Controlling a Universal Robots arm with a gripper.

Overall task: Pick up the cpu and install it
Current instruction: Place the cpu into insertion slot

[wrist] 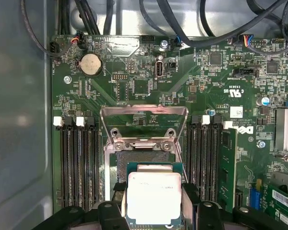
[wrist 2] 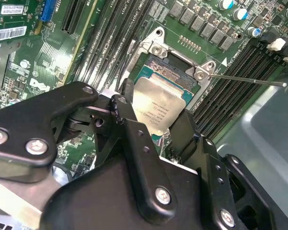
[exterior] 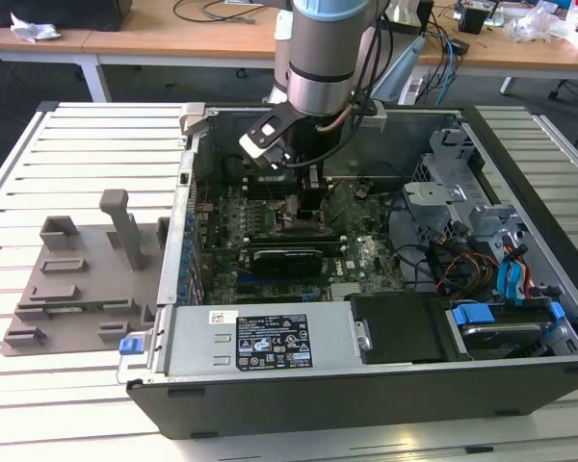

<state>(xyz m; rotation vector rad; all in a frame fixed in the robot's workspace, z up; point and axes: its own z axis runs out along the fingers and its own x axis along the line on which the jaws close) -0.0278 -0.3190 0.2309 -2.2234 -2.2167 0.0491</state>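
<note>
Exterior view first: a silver and grey robot arm (exterior: 323,58) is hanging over an open black desktop computer case (exterior: 366,395), which is lying on its side on a white slatted table (exterior: 77,144). The arm's black gripper (exterior: 308,197) is sitting deep inside the case, right above the green motherboard (exterior: 356,255). A grey plastic tray with upright posts (exterior: 77,289) is lying on the table just beside the case, on the exterior view's left.

In the second wrist view, the jaws are pinching the cpu (wrist 2: 161,103), a flat square chip with a silvery metal top and a thin green rim. The black fingers (wrist 2: 128,112) are pressing on two opposite edges. The chip is sitting over the black-framed square socket (wrist 2: 165,64), and part of the socket's dark inside is peeking out past the far edge. I honestly can't tell whether it's touching down or hovering just above.

In the first wrist view, the chip is again covering the near part of the socket. The socket's silver metal retention frame (wrist: 144,115) is standing flipped up behind it. Long black memory slots (wrist: 79,163) are running along both sides, and a round silver coin battery (wrist: 91,63) is sitting further up the board.
</note>
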